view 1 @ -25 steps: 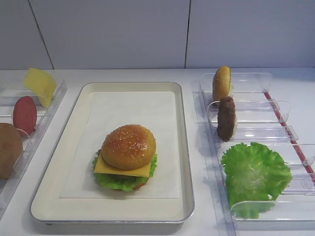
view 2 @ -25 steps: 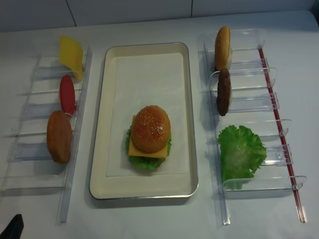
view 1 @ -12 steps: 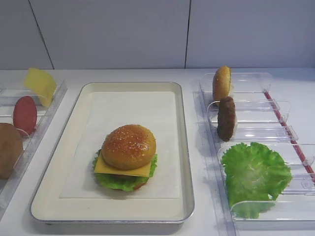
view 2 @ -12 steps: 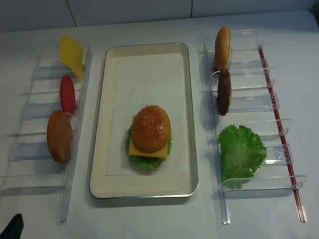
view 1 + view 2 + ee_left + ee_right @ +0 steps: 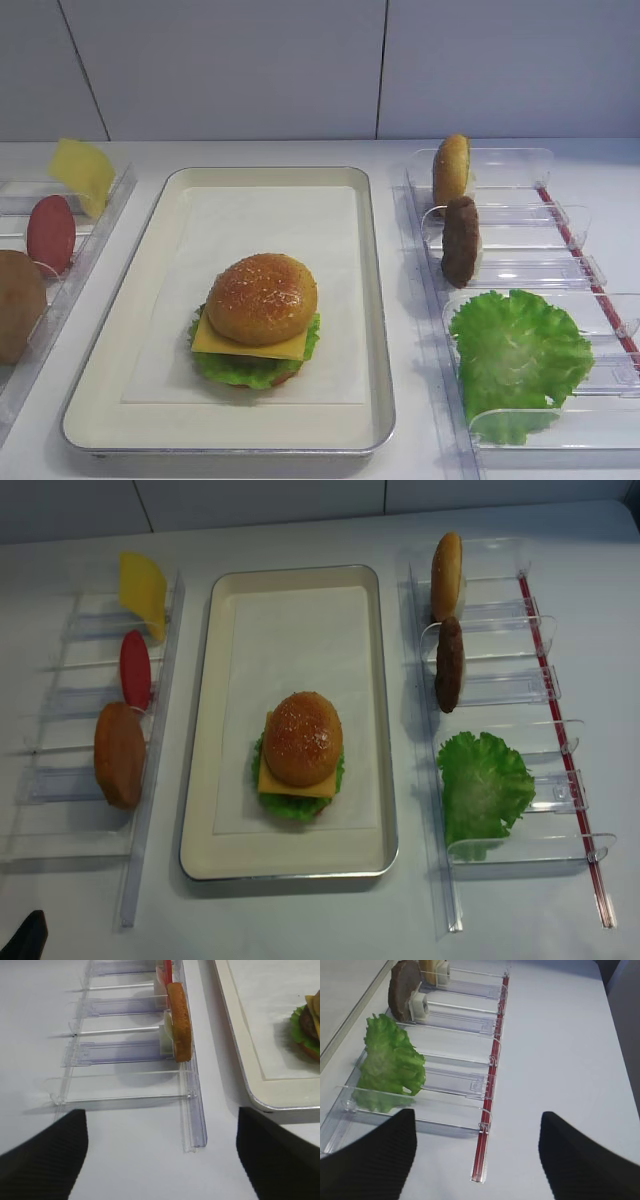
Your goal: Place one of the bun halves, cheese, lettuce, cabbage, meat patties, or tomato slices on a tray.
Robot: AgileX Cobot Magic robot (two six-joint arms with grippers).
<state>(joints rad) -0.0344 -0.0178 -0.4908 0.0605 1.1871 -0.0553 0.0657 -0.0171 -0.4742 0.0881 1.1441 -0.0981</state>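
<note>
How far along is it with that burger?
Looks nearly or fully done: on the tray a stack of bun top, cheese and lettuce is built. Nothing is in hand: both the right gripper and left gripper are open and empty. Spare lettuce leaf, patty and tomato remain racked.

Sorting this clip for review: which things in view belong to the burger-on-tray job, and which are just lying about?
Job:
tray
assembled burger
cheese
tomato slice
bun half
second bun half
meat patty
lettuce

Lying about:
left rack
right rack
</note>
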